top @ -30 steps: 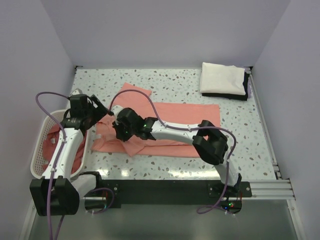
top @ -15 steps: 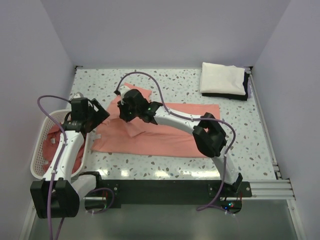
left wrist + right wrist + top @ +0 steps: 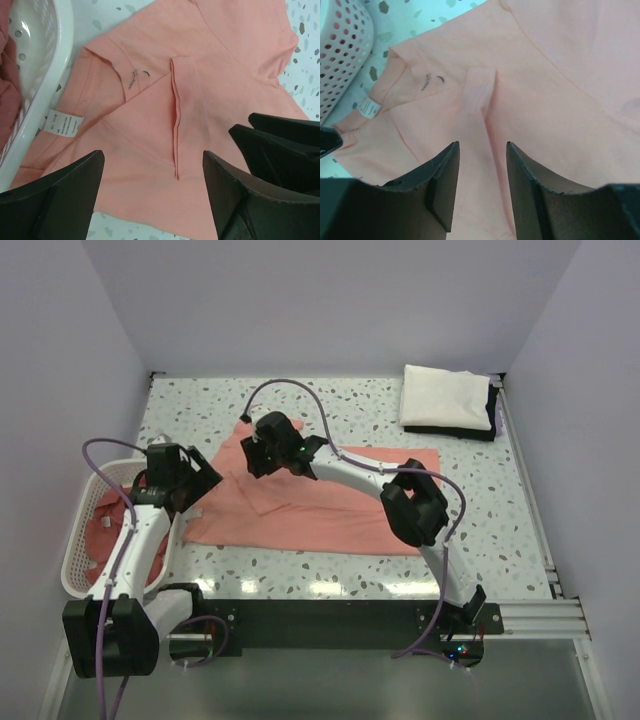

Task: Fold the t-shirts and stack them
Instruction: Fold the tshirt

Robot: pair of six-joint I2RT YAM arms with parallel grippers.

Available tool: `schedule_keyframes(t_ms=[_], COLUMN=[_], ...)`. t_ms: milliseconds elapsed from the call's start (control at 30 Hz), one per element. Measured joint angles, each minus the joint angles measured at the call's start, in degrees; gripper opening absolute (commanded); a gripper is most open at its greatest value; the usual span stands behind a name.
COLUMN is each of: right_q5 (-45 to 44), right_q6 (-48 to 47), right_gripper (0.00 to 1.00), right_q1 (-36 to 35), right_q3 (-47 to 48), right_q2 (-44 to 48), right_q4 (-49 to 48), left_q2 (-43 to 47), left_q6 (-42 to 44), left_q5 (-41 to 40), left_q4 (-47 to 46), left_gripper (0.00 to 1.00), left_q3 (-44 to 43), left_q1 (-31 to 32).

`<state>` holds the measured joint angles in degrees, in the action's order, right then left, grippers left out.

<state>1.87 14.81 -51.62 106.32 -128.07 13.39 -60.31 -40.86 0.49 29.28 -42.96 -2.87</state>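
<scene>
Table (image 3: 490, 510): pale speckled terrazzo top, black rail (image 3: 330, 616) along the near edge. Plain lavender walls (image 3: 330, 310) closed it in on three sides.

Far right corner: a folded white cloth (image 3: 445, 398) lay on top of a dark one (image 3: 465, 431).

White lattice basket (image 3: 72, 540) sat at the left edge with more pink shirts (image 3: 105, 525) bunched inside.

The t-shirt (image 3: 330, 515) lay spread flat across the middle of the table, collar end just beside the basket. We saw its white neck label (image 3: 62, 122) next to the basket rim. One sleeve was folded in over the chest, its hem running as a straight ridge.

Right arm: base at near right, elbow raised over the shirt's right half, forearm reaching left across the cloth. Right gripper (image 3: 481, 146) hung over the collar end above the folded sleeve, fingers partly apart, nothing between them.

Left arm: rose from the near-left base alongside the basket. Left gripper (image 3: 152, 157) pointed down at the shirt's collar end, spread wide and holding nothing. The two grippers were near each other but apart.
</scene>
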Motion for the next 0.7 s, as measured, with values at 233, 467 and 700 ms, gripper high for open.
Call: schedule_keyframes(t_ms=[233, 467, 700], right_q5=[-1.9, -4.2, -7.7], right_q6=[0.3, 0.4, -1.4], right_gripper=[0.43, 0.37, 0.37], right_q1=[0.7, -4.2, -11.6], right_q3=[-7.2, -16.5, -17.0], right_q2=[4.9, 9.5, 8.9], right_q4=[-0.3, -2.3, -2.5], left_q2=[-0.3, -1.2, -3.0], left_q6=[-0.5, -0.6, -0.5], left_q5=[2.4, 4.1, 4.1], left_q4=[-1.9, -2.8, -2.3], left_gripper=[0.84, 0.84, 0.85], left_q3=[3.5, 3.6, -3.3], left_q1=[0.0, 0.0, -0.7])
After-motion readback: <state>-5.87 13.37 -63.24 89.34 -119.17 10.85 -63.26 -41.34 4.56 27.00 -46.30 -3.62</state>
